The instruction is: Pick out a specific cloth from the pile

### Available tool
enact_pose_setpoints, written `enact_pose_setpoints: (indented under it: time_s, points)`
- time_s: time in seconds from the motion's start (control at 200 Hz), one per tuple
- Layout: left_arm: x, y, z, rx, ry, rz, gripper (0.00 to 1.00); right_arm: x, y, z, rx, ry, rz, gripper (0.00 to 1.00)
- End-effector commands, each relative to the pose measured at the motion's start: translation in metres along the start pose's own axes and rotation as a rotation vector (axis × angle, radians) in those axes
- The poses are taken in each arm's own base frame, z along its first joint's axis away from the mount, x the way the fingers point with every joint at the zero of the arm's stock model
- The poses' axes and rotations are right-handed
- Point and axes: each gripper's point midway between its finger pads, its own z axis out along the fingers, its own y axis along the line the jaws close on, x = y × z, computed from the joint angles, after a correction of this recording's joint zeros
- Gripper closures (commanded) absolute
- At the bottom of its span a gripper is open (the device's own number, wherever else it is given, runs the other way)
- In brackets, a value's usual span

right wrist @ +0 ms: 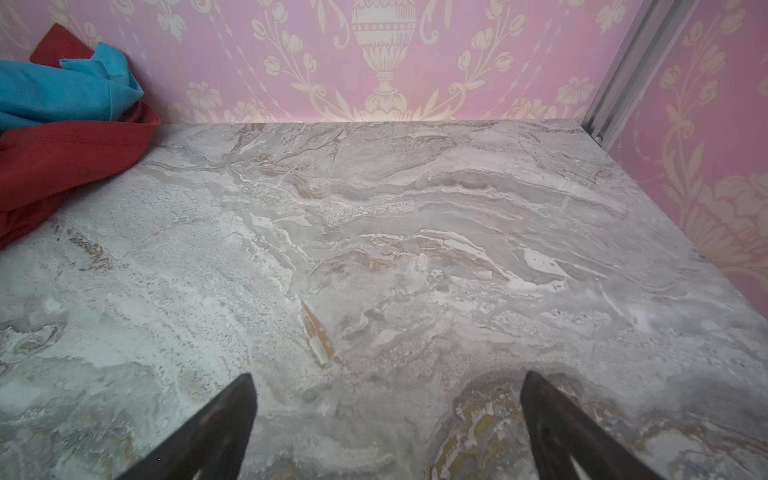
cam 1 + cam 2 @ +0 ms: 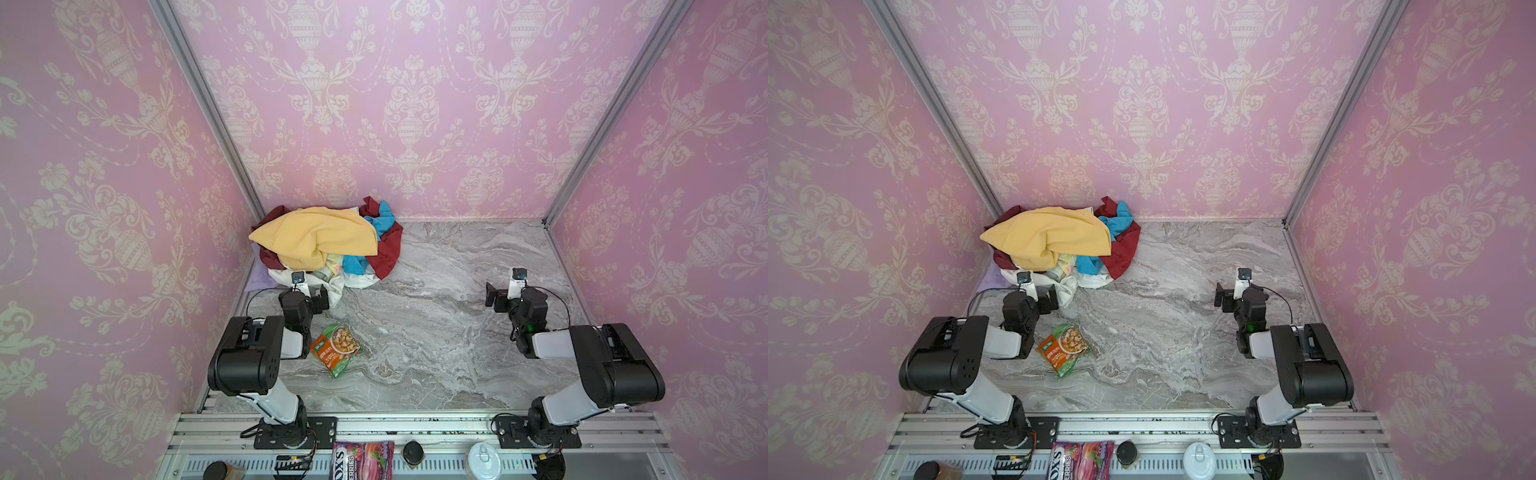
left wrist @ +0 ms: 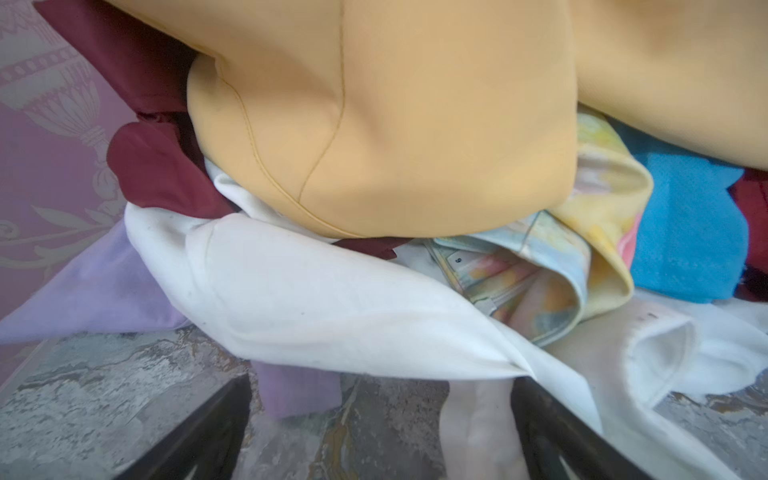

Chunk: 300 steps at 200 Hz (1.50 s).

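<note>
Snack packet (image 2: 337, 344) lies nearest my bases, on the grey marble table (image 2: 436, 332) beside my left arm. Farther out, my left gripper (image 3: 382, 399) has its jaws spread wide with nothing pinched; a fold of the white cloth (image 3: 311, 307) droops between them at the near edge of the pile (image 2: 311, 237). My right gripper (image 1: 386, 386) is equally wide open and empty over bare marble, well apart from the heap. Beyond my left jaws the mustard-yellow cloth (image 2: 316, 232) covers the top. The cloth (image 2: 353, 264) I want, turquoise-blue, shows beneath its right side, against the dark red cloth (image 2: 388, 253), and surfaces again by the back wall (image 2: 415, 124).
</note>
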Motion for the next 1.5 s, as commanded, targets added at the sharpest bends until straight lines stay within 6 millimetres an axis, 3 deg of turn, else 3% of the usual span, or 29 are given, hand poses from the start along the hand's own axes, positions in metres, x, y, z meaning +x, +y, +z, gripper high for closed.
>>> enact_pose_setpoints:
  time_s: [0.0,1.106,1.496]
  points:
    - [-0.003,-0.003,0.002,0.008,-0.006,0.018,0.01,-0.004,0.003,0.002,-0.014,-0.007,0.015,0.0]
    - [-0.003,-0.001,0.002,-0.003,-0.007,0.012,0.01,-0.003,0.003,0.002,-0.015,-0.006,0.015,0.0]
    - [-0.003,0.008,0.001,-0.06,-0.016,-0.003,0.01,-0.004,0.003,0.002,-0.014,-0.005,0.015,0.0]
